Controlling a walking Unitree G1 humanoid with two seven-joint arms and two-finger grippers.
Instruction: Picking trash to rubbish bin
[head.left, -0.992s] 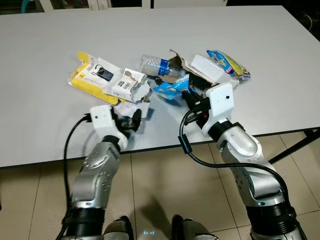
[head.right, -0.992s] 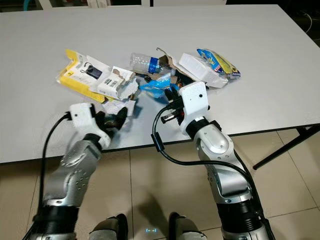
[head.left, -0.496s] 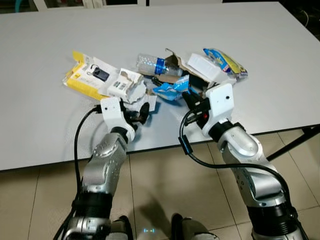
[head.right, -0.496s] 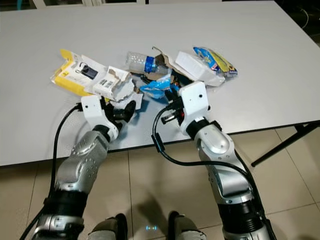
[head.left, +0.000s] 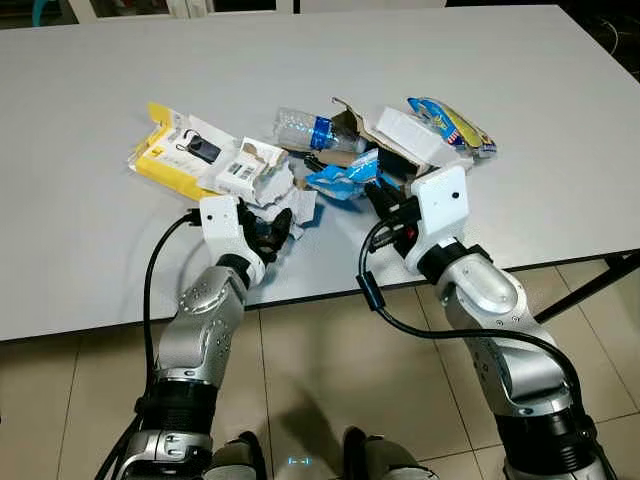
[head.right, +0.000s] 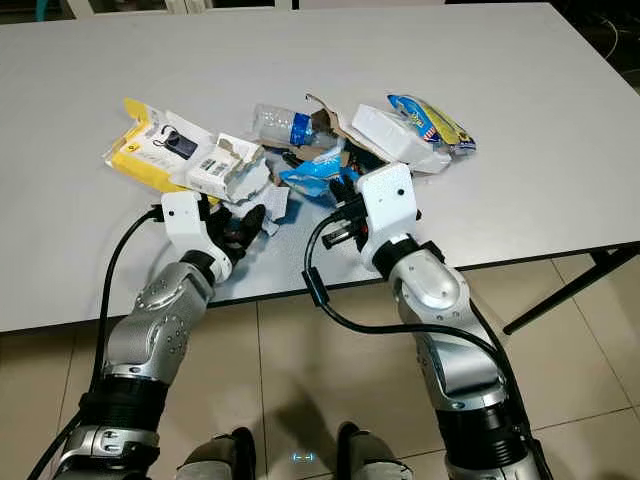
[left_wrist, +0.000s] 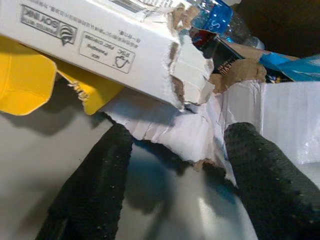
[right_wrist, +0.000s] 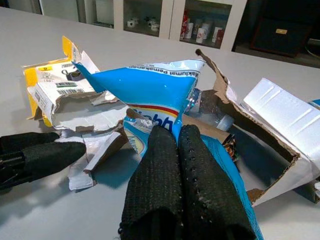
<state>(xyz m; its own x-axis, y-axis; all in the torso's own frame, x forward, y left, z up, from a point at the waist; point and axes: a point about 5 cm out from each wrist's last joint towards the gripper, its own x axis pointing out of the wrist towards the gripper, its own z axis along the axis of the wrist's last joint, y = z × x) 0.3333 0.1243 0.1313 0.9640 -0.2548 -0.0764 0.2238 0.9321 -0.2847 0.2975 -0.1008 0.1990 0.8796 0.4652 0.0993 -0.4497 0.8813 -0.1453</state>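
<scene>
On table (head.left: 90, 230) | right claw (right_wrist: 177, 140) pinching blue wrapper (right_wrist: 150, 90) | left claw (left_wrist: 175, 150) wide (torn cardboard (left_wrist: 165, 125) between)

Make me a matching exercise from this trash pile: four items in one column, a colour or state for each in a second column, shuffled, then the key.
Items
1. plastic bottle
2. blue wrapper
3. torn white box
4. left gripper

States
A. pinched between the right gripper's shut fingers
B. open, fingers either side of torn white paper
C. lying on its side, blue label
D. resting on yellow packaging, ripped edge

Pairs: 1-C, 2-A, 3-D, 4-B
</scene>
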